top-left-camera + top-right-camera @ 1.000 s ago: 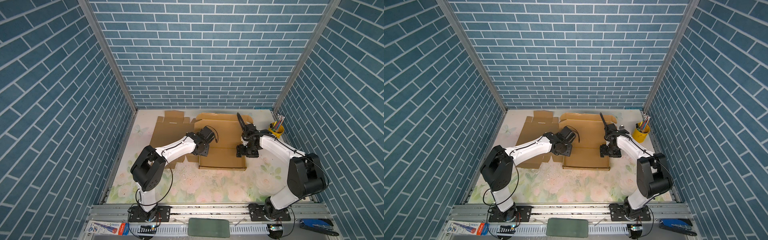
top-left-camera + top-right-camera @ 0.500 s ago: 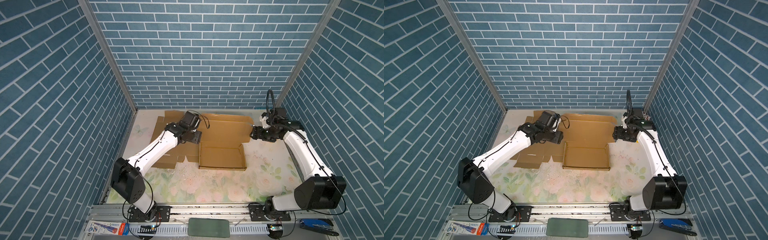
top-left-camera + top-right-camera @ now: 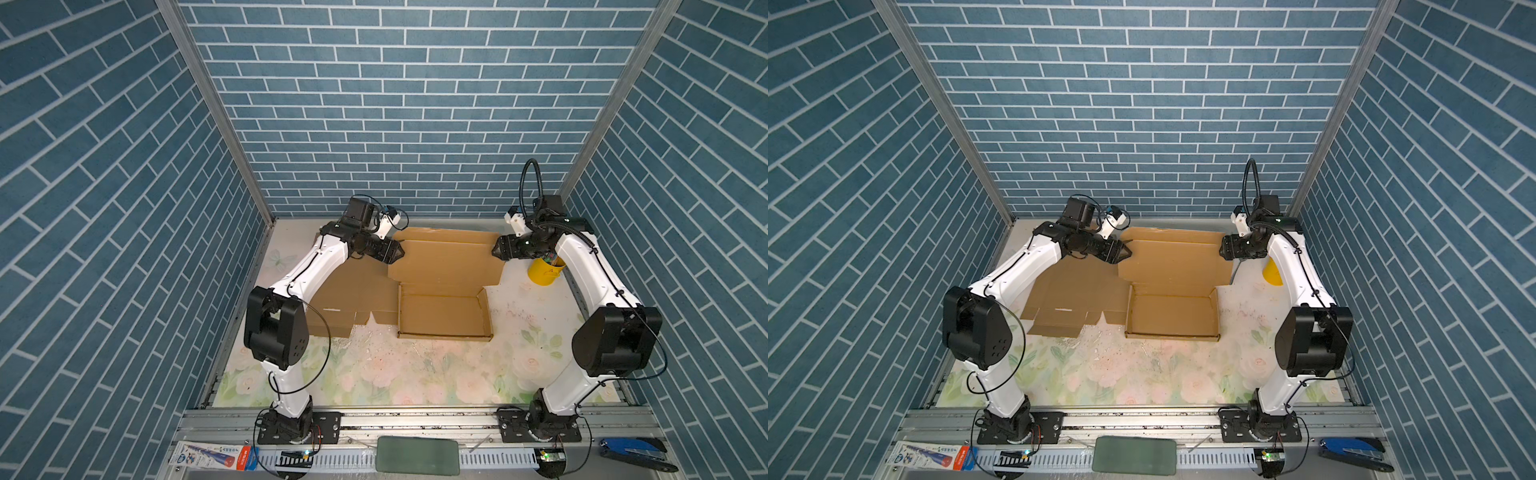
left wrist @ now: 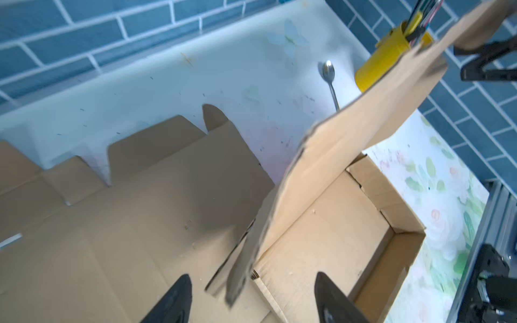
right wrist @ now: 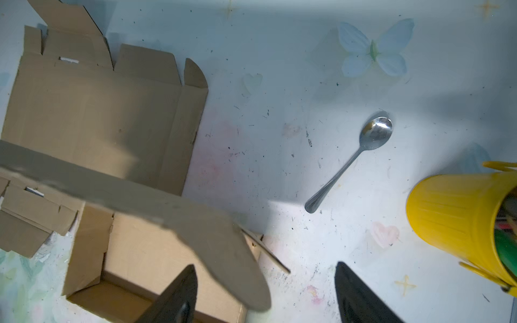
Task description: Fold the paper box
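At mid-frame in a top view sits the box (image 3: pixel 444 320), its lid (image 3: pixel 449 257) raised behind it with the long axis running left to right. The left gripper (image 3: pixel 401 252) and right gripper (image 3: pixel 494 251) flank the lid's ends, about equally near, jaws apart and holding nothing.

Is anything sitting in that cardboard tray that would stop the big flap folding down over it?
Nothing visible does. The tray is empty beneath the raised flap; the spoon and yellow cup sit outside it.
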